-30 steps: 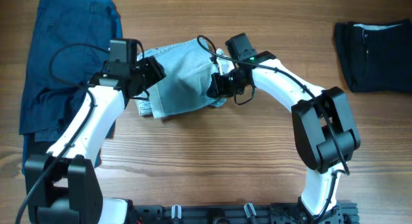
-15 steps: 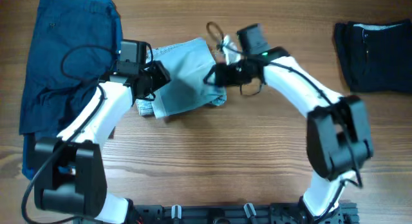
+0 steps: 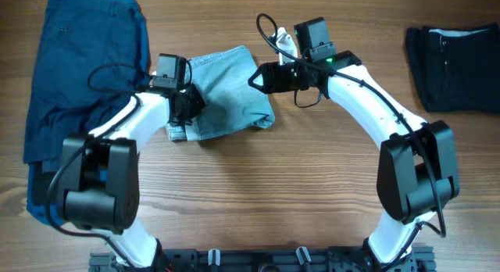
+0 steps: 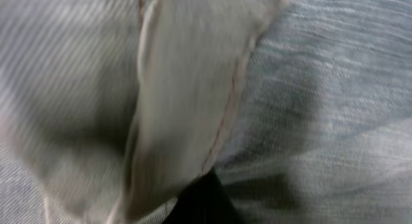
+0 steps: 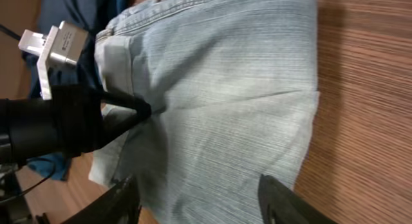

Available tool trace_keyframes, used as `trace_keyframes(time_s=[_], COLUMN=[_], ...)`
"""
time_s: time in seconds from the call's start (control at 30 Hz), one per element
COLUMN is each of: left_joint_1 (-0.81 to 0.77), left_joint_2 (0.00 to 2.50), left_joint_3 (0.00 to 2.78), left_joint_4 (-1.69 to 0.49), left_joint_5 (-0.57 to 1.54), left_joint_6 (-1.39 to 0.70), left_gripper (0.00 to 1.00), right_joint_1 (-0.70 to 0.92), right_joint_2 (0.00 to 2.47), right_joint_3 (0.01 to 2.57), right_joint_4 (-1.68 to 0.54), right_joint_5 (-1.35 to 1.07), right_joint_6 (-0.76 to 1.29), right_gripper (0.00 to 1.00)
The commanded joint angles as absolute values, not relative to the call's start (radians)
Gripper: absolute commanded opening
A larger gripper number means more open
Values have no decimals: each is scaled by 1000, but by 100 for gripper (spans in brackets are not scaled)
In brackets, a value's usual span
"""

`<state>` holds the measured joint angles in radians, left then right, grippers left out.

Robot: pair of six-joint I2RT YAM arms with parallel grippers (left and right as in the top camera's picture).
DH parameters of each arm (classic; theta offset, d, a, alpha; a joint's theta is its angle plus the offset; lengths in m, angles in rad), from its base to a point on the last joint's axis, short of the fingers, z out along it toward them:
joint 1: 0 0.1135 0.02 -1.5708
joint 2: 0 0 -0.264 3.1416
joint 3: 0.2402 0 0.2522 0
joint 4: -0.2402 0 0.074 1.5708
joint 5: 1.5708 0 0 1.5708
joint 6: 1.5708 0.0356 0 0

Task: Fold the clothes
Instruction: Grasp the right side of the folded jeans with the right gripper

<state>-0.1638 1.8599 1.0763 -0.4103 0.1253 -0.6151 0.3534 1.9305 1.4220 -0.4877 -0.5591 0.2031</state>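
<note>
At mid-table, one folded pair of pale light-blue denim shorts [image 3: 230, 96] lies on the wooden table [image 3: 273, 194]. Of two grippers, the left gripper [image 3: 190, 106] pinches its left edge, jaws pressed onto cloth; the right gripper [image 3: 256, 79] hovers over its right edge, jaws spread. Farther left lies one large blue garment [image 3: 78, 76]; far right, one folded dark navy garment [image 3: 453, 57]

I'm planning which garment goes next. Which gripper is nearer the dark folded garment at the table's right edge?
Right. The right gripper sits at the pale shorts' upper right corner, on the dark folded garment's side; the left gripper is farther, over the shorts' left part.
</note>
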Motion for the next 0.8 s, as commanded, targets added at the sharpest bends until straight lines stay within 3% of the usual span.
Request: trace_keyframes(time_s=[0.0,0.2,0.27,0.33,0.5,0.77], left_joint_1=[-166,-166,-166,-165,-164,-142], left_joint_2=[1915,1915,1915,1913,1872,1676], left_joint_3=[1077,1077,1077,1077,1100,1116], left_joint_4=[-423,-423,-423,-423,-456,-541], left_joint_5=[84,93,111,138,160,160], left_joint_6=[-614,-614,-614,-610,-606,-607], left_gripper=[4,7,25,35,52,56], right_joint_1=[343,307,301,297,273,197], right_joint_2=[1953,1953,1953,1953,1953,1953], right_joint_3=[1425,1425,1425,1425,1425,1425], right_joint_4=[-483,-488,-486,-486,-483,-492], right_joint_5=[-531,-532,-532,-532,-596,-681], right_joint_6=[186,184,184,184,184,183], right_gripper=[62,68,70,72,74,75])
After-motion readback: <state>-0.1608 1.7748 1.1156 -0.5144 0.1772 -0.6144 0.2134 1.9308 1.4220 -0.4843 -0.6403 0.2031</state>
